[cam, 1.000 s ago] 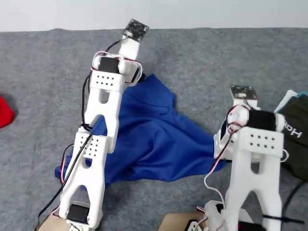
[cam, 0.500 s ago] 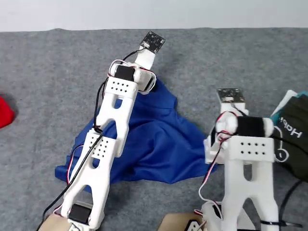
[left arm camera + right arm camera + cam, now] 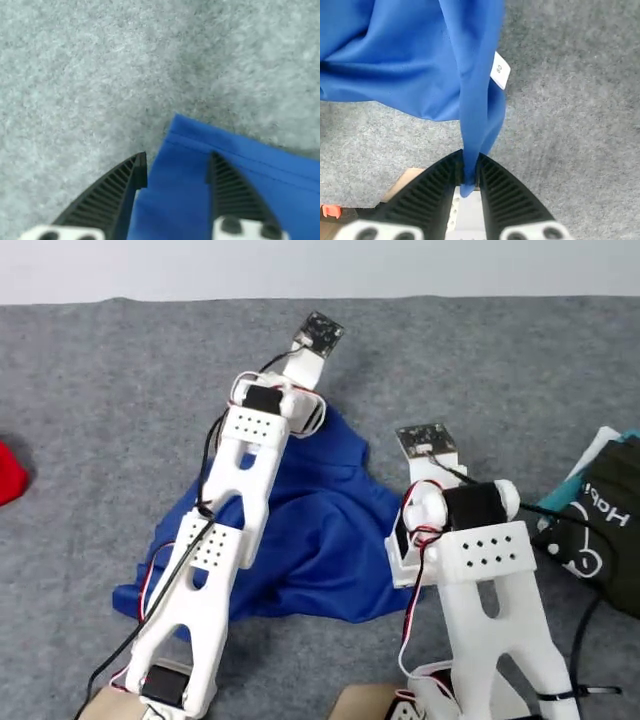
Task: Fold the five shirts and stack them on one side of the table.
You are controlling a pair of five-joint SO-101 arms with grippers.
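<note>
A crumpled blue shirt (image 3: 320, 530) lies mid-table on the grey cloth, partly under the left arm. In the left wrist view my left gripper (image 3: 177, 160) stands open over the shirt's far corner (image 3: 240, 170), a hemmed edge lying between its black fingers (image 3: 127, 182). My right gripper (image 3: 468, 162) is shut on a bunched fold of the blue shirt (image 3: 395, 60), which hangs stretched from the jaws above the table; a small white tag (image 3: 500, 70) shows on that fold. In the high view the right arm's wrist (image 3: 440, 515) sits at the shirt's right edge.
A red garment (image 3: 10, 472) pokes in at the left edge. A dark shirt with teal trim (image 3: 605, 525) lies at the right edge, close to the right arm. Brown cardboard (image 3: 365, 702) shows at the front edge. Bare grey table (image 3: 110, 380) lies at the back left.
The right arm has swung left and inward with the shirt's right edge in its jaws, bunching the cloth. The left arm shifted right to the shirt's far corner.
</note>
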